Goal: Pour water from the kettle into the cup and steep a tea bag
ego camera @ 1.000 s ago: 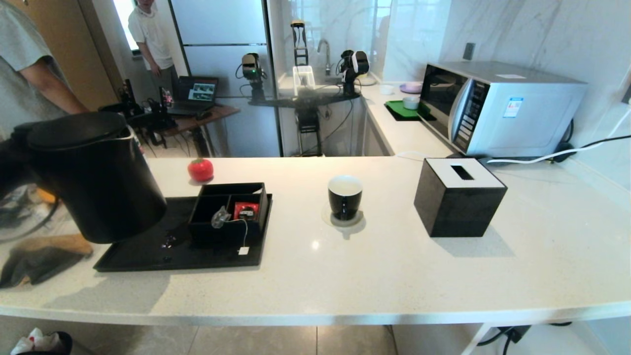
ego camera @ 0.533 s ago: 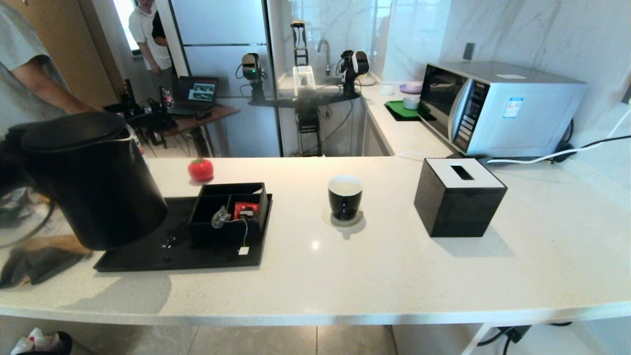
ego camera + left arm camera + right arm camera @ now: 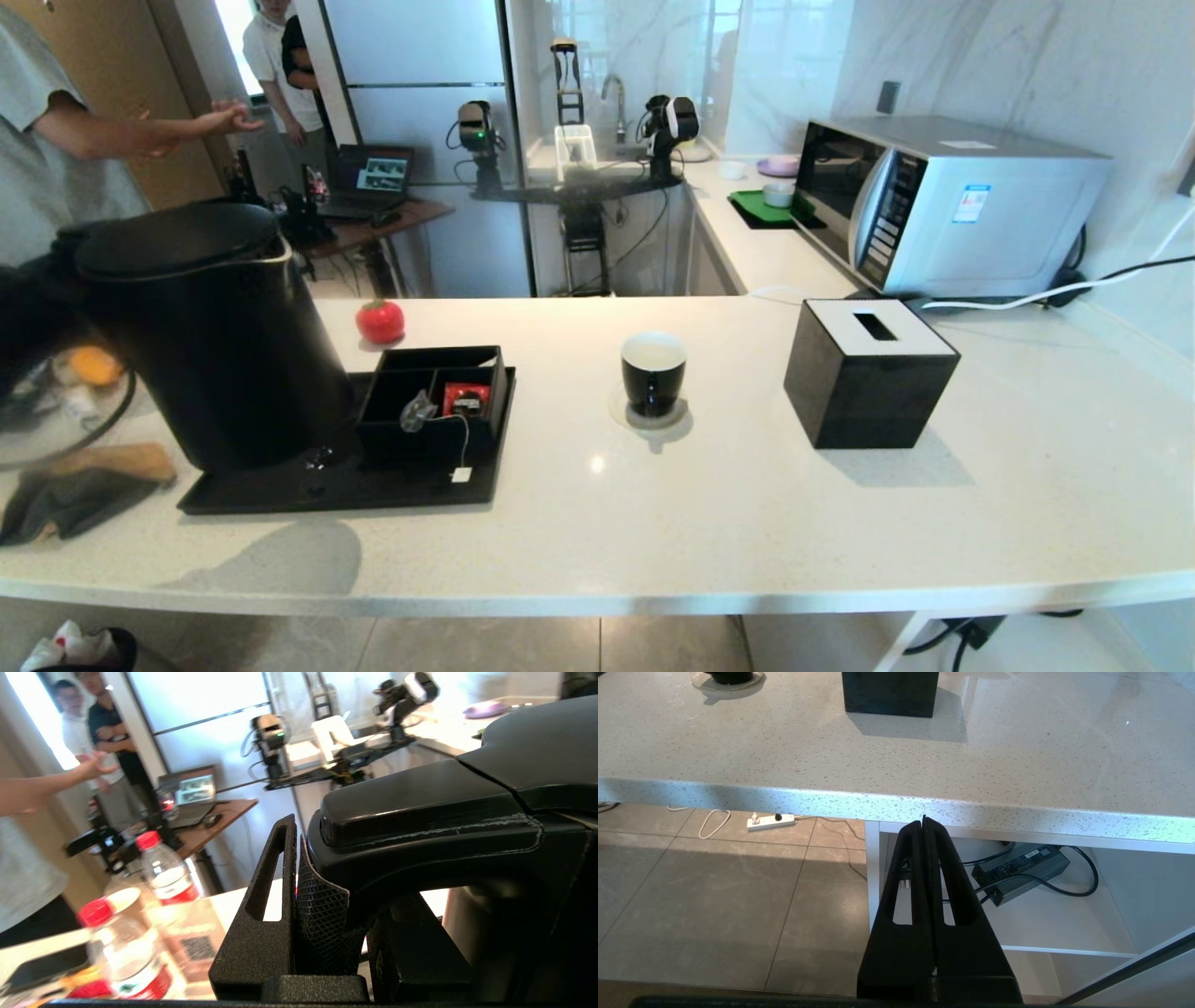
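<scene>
The tall black kettle [image 3: 215,336] stands almost upright over the left part of the black tray [image 3: 280,493]; whether its base touches the tray I cannot tell. My left gripper [image 3: 336,872] is shut on the kettle's loop handle [image 3: 420,826], at the far left edge of the head view. The black cup [image 3: 653,373] with a white inside sits on a round coaster at mid-counter, well to the kettle's right. The tea bag [image 3: 419,412] hangs on the front wall of a black organiser box [image 3: 392,392], its string tag [image 3: 460,475] on the tray. My right gripper [image 3: 924,820] is shut and empty in front of the counter's front edge, above the height of its top.
A red sachet [image 3: 466,399] lies in the organiser box. A red tomato-shaped object [image 3: 380,320] sits behind the tray. A black tissue box [image 3: 868,373] stands right of the cup, with a microwave [image 3: 943,201] behind it. Red-capped bottles [image 3: 163,872] and people are at far left.
The kettle has moved right over the tray and come more upright, still in my left gripper. A person at far left has raised an arm. The right arm is still.
</scene>
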Available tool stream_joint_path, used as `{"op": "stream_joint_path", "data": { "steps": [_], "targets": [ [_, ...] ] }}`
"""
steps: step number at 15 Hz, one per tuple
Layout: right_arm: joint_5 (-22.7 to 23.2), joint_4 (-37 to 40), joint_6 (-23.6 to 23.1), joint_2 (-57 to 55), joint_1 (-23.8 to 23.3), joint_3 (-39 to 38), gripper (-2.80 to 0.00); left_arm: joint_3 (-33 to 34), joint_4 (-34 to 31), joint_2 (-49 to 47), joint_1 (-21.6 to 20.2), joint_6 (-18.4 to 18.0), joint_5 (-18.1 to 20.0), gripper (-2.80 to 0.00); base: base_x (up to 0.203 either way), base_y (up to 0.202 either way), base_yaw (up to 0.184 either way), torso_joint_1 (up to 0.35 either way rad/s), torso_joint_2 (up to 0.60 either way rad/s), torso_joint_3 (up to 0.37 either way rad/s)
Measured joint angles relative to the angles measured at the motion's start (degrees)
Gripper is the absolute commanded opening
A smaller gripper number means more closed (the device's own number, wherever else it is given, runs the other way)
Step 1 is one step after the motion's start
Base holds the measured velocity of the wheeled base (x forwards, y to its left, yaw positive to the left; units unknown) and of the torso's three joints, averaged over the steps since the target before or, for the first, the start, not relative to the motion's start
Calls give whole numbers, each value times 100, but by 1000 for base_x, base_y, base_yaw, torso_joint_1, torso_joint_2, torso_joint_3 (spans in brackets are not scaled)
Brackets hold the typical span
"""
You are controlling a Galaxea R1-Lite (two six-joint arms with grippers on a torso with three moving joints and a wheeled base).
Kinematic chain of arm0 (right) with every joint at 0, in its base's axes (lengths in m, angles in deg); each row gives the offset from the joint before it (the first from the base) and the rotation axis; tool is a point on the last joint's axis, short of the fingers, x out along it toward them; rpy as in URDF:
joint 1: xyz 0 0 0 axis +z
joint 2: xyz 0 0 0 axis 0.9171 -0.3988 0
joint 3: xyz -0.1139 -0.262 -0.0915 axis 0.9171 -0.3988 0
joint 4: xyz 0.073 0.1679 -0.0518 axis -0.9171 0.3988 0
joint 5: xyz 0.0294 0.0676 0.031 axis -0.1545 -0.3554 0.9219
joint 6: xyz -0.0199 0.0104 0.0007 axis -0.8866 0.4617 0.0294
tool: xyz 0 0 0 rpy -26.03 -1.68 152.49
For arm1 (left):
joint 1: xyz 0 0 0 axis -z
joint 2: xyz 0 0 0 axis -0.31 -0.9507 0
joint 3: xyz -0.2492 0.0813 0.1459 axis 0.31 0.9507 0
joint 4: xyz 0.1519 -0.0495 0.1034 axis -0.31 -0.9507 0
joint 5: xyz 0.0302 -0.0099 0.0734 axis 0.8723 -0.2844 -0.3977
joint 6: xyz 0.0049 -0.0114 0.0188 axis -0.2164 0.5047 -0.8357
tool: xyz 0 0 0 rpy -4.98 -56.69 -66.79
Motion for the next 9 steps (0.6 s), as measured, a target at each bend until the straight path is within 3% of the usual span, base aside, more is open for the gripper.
{"op": "stream_joint_path", "data": {
  "steps": [9],
  "targets": [
    [1, -2, 1, 0, 0, 0, -280, 210, -4, 146, 762, -33, -5, -280, 0, 0, 0, 0, 0, 0]
  ]
}}
